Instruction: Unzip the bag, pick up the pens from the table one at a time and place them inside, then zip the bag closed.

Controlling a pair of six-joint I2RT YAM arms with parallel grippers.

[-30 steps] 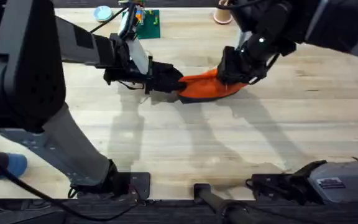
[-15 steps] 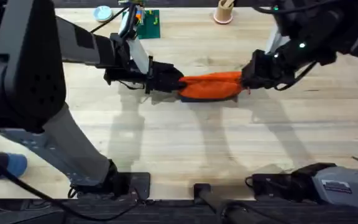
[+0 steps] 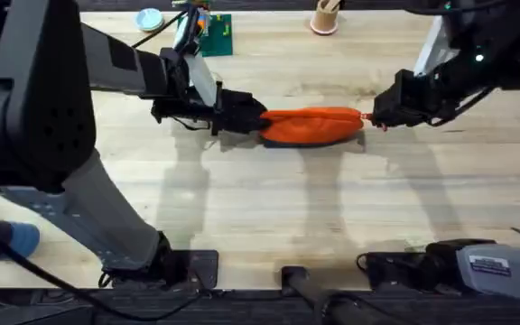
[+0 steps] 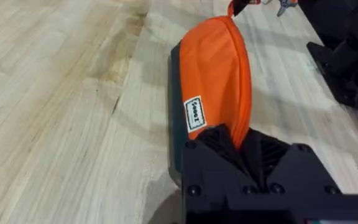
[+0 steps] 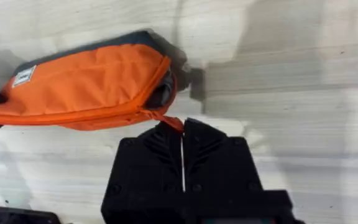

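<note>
The orange bag [image 3: 312,126] lies lengthwise on the wooden table [image 3: 269,208], stretched between both arms. My left gripper [image 3: 255,122] is shut on its left end; the left wrist view shows the black fingers [image 4: 238,143] pinching the orange fabric [image 4: 219,68]. At the bag's right end my right gripper [image 3: 377,119] is shut on the small red pull [image 5: 171,121], close to the bag [image 5: 86,84]. The zipper seam looks closed along the top. The pens are out of view.
A pink cup with wooden sticks [image 3: 325,20] stands at the far edge. A green item [image 3: 217,34] and a small blue-and-white round thing [image 3: 149,18] lie at the back left. Bare tabletop spreads in front of the bag.
My right gripper has travelled right along the bag's top with the red pull, from near the middle to the right end. The bag has flattened out straight. The left gripper stayed put.
</note>
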